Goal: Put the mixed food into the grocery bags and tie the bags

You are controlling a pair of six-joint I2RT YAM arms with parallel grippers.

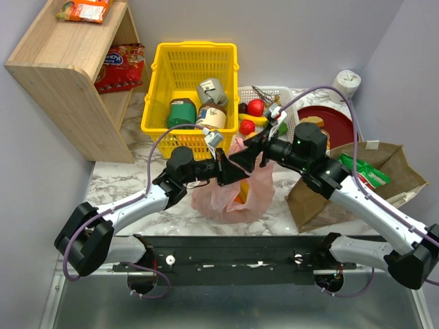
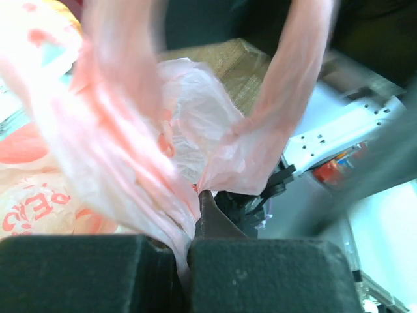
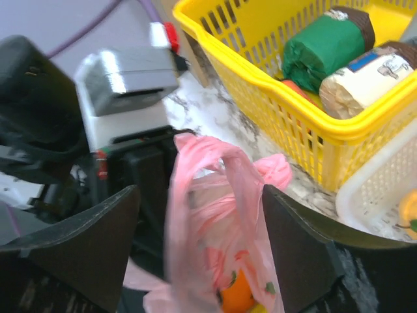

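The pink plastic grocery bag (image 1: 214,200) stands on the marble table between my arms. A small orange fruit (image 3: 238,295) shows through its film. My left gripper (image 1: 228,170) is shut on a gathered strand of this bag (image 2: 176,228), which is pinched between its pads. My right gripper (image 3: 199,228) is open, its fingers on either side of a pink loop handle (image 3: 195,156) without touching it. The brown paper bag (image 1: 322,199) stands open at the right. A green crisp packet (image 1: 365,173) sticks out of its mouth.
A yellow basket (image 1: 156,103) holding tins and jars stands behind the pink bag. A white basket (image 1: 288,92) with red and yellow fruit and a red plate (image 1: 339,123) are at the back right. A wooden shelf (image 1: 62,82) with snack packets fills the left.
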